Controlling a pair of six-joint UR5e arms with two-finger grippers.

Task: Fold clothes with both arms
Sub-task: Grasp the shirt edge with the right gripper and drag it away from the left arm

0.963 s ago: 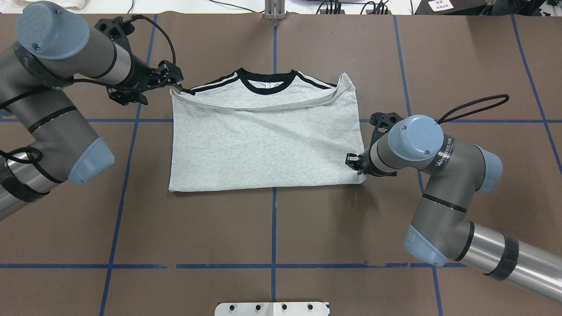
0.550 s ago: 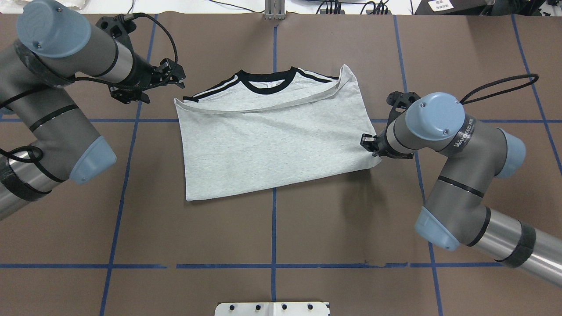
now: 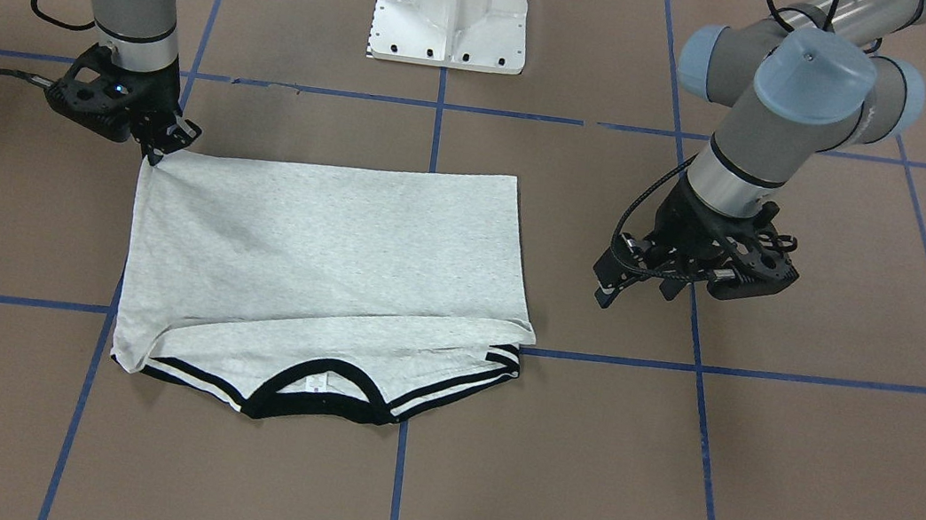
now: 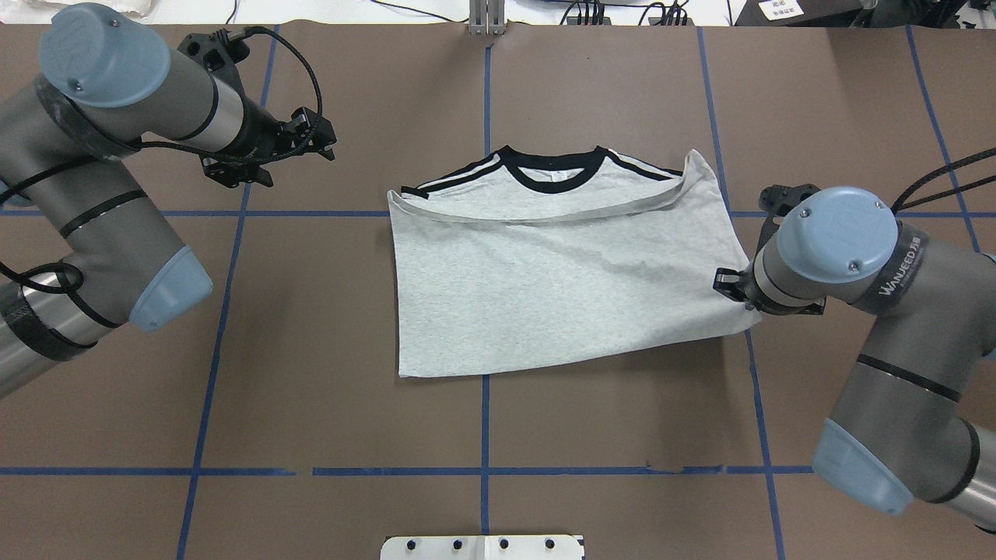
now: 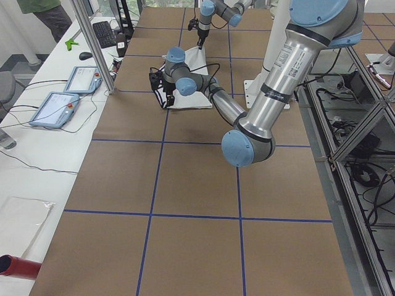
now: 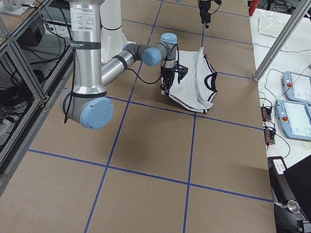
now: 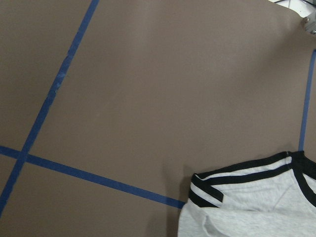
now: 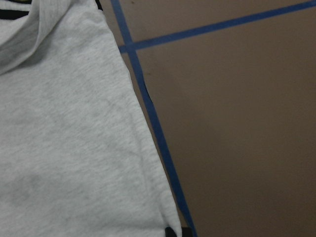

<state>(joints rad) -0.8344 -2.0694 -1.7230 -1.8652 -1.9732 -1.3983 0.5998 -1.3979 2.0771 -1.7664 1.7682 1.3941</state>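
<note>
Right gripper (image 3: pixel 160 150) jaws clamp T-shirt (image 3: pixel 321 250) corner; left gripper (image 3: pixel 636 287) jaws apart, clear.

Right silver-grey tubular arm with blue joint caps (image 4: pixel 887 365) is bent hard at the elbow, wrist pointing pretty much straight down. Its black jaws are pinched together with a corner of the light heather-grey T-shirt (image 4: pixel 545 295) between them. Left silver-grey tubular arm (image 4: pixel 93 202) reaches forward with the wrist tilted, jaws spread apart well above the brown tabletop (image 4: pixel 311 404).

Brown table (image 4: pixel 350 420) gridded with blue tape (image 4: pixel 484 420), white bench (image 5: pixel 24 179) alongside
</note>
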